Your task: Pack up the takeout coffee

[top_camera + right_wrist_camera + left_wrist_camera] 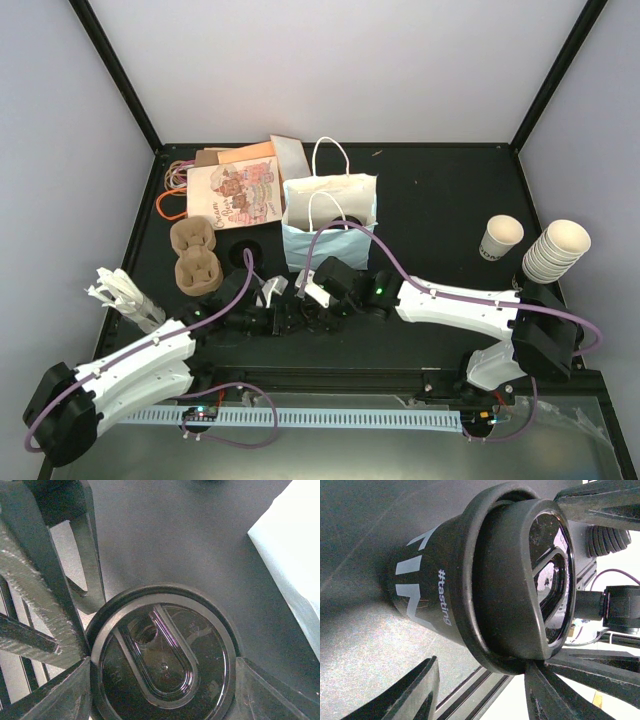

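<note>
Coffee [435, 585] upright on desk [440, 200], near bag [330, 215]. Right fingers [55, 690] bracket lid [165, 675] rim, left fingers [410, 695] apart by cup wall; grip on either unclear. Likely light, thin-walled, crushable, slick lid: hold under rim, gently.

The takeout coffee [432, 597] was a small cup whose wall looked dark in the left wrist view, printed with pale lettering that included "#tasting". It was capped with a glossy round black lid [162, 675] that had a raised teardrop panel and a sip hole. It stood upright on the dark surface [175, 530], near its front edge.
</note>
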